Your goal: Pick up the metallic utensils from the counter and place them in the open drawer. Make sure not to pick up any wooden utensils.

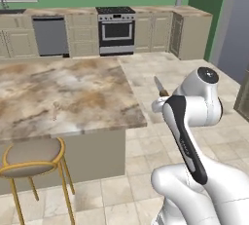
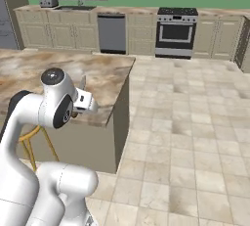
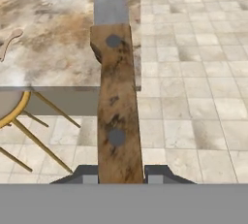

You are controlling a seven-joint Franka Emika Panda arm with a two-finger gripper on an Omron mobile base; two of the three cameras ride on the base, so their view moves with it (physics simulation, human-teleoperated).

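1. The counter (image 1: 63, 92) is a broad island top of brown, cream and grey marbled stone with a thin edge; its bare corner sits near the middle of the left base view.
2. A stool (image 1: 33, 157) with a round tan seat and gold metal legs stands against the island's near side, partly tucked under the overhang.
3. The floor is pale beige tile. Along the far green wall run cream cabinets, a grey dishwasher (image 1: 50, 36) and a steel range (image 1: 116, 30) with a black cooktop.
4. In the right base view a toaster (image 2: 48, 1) and a sink tap sit on the far worktop under a window.
5. The arm is folded high, its wrist bent back level with the island's corner, off the counter's edge and over the floor.
6. The gripper (image 3: 121, 174) is clamped on the knife (image 3: 117, 97): in the hand view the two dark finger tips press the brown riveted handle from either side near its butt.
7. The knife is lifted clear of the counter; its grey blade points up and away from the hand, showing as a thin sliver above the wrist in the left base view.
8. The wooden spoon (image 3: 9, 42) lies on the stone at the left edge of the hand view, cut off by the frame.
9. The blade tip is cut off at the top of the hand view, and the fingers are hidden behind the wrist in both base views.
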